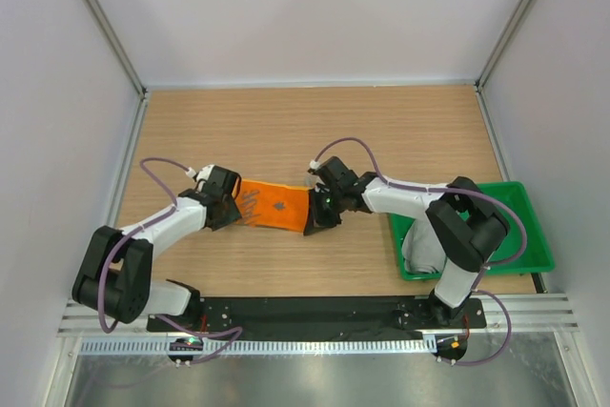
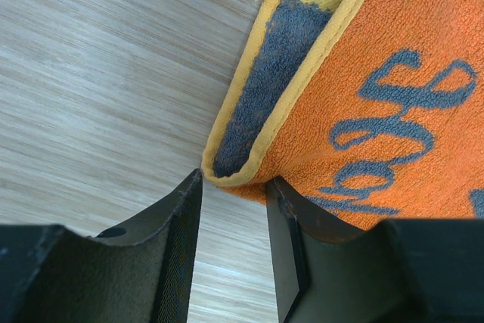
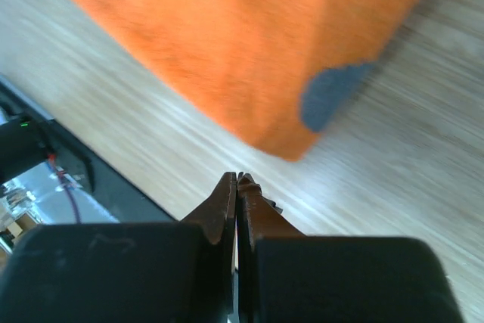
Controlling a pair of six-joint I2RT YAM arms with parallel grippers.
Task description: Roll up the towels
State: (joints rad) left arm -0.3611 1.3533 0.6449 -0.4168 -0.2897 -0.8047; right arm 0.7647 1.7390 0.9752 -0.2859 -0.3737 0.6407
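Starting at the left, the left gripper (image 2: pixel 233 187) stands with its fingers (image 2: pixel 178 225) parted and nothing clamped between them. The folded-over corner (image 2: pixel 261 104) of the orange towel (image 1: pixel 274 207), showing its dark grey face and yellow edge, lies on the table (image 1: pixel 381 131) with its tip at the mouth of the gap, just beside the fingertips. The towel lies orange side up between the two grippers. At its right end, the right gripper (image 3: pixel 237 181) has its fingers pressed together on nothing; the towel's near corner lies just ahead of the tips, apart from them. Further right, the light grey towel (image 1: pixel 422 247) lies in the green tray (image 1: pixel 522 202).
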